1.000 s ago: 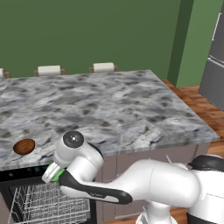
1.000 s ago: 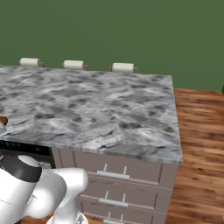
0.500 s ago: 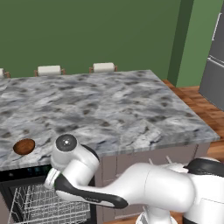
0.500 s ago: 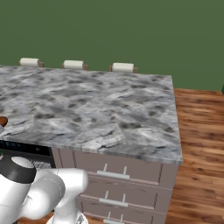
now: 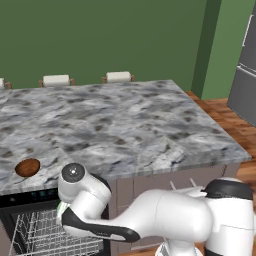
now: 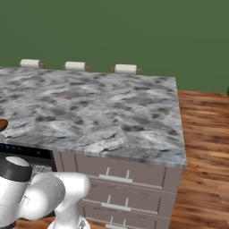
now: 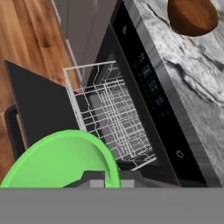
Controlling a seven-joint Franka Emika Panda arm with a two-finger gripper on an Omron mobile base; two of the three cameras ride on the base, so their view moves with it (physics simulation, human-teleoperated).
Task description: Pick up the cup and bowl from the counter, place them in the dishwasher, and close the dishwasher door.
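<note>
Item: cup in transit, dishwasher open.

Left to right in the hand view: dishwasher door (image 7: 39, 109) lowered; cup (image 7: 65, 159) held in the fingers (its green rim facing the camera); white rack (image 7: 111, 113) just beyond it, the next move's target; bowl (image 7: 192, 16) on the bench (image 7: 197, 78), above the control strip.

This is a kitchen in a home. A big counter (image 5: 130, 117) of grey and white stone stands in the middle, with greyish-mauve drawers (image 6: 129, 181) under it (each has a silver handle). A black dishwasher (image 7: 144, 100) is built in below, its door (image 7: 37, 109) open and a white wire rack (image 7: 111, 111) inside. Stools (image 5: 118, 77) wait behind, and the floor (image 6: 203, 147) is wood.
</note>
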